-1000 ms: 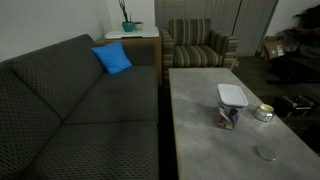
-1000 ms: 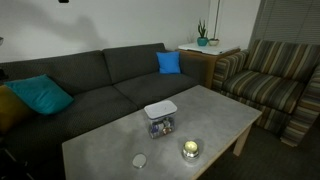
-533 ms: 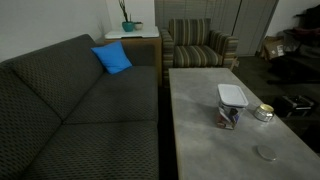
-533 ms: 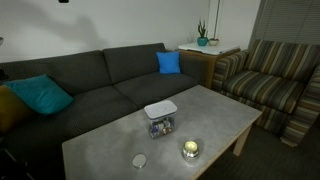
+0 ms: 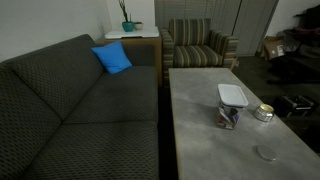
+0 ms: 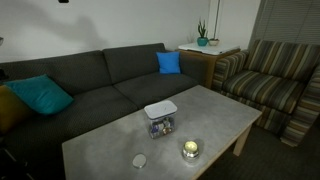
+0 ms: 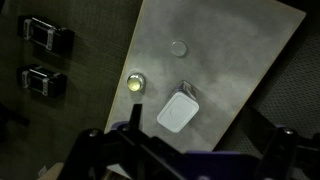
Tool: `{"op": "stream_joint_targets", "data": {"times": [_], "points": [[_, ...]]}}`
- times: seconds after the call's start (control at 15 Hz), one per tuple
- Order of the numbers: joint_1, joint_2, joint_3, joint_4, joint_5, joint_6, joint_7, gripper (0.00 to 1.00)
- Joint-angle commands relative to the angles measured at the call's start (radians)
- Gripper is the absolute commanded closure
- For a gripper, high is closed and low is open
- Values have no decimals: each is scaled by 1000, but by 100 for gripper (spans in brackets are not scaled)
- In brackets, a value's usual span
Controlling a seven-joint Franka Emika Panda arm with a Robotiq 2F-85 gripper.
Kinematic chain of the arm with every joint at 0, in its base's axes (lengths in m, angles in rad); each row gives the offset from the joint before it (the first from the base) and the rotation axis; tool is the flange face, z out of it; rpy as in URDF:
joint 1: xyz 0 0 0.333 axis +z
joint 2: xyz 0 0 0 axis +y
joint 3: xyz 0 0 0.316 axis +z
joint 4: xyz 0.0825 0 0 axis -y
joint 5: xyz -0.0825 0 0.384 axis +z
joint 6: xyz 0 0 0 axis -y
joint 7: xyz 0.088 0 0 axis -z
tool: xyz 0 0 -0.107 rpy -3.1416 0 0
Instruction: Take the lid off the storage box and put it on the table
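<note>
The storage box is a small clear container with colourful items inside. It stands on the grey stone-like table and shows in both exterior views. The white lid sits closed on top of it, also seen in the other exterior view and from above in the wrist view. My gripper shows only in the wrist view, high above the table. Its fingers are spread wide and hold nothing. The arm is out of both exterior views.
A round shiny tin and a grey flat disc lie on the table near the box. A dark sofa runs along one long side. A striped armchair stands at the table's end.
</note>
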State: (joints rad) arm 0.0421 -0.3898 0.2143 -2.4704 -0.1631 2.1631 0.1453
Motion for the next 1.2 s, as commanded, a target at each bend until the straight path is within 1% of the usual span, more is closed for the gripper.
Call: {"op": "stream_joint_targets", "data": {"times": [0.0,0.33,0.47,0.6,0.8,0.87,0.93,1.0,1.13], "points": [[12,12,-26,-11,-30,57,-11,0],[-12,69,-41,-6,-139,159,-21,0],[-15,114,-64,8,-151,214,-43,0],[-17,175,-93,27,-144,297,-68,0],[-15,323,-139,79,-81,455,-91,0],[-7,382,-154,101,-34,514,-104,0],[-5,435,-162,134,10,513,-116,0],[-5,312,-148,55,-46,477,-81,0],[-2,402,-162,102,-9,506,-96,0]]}}
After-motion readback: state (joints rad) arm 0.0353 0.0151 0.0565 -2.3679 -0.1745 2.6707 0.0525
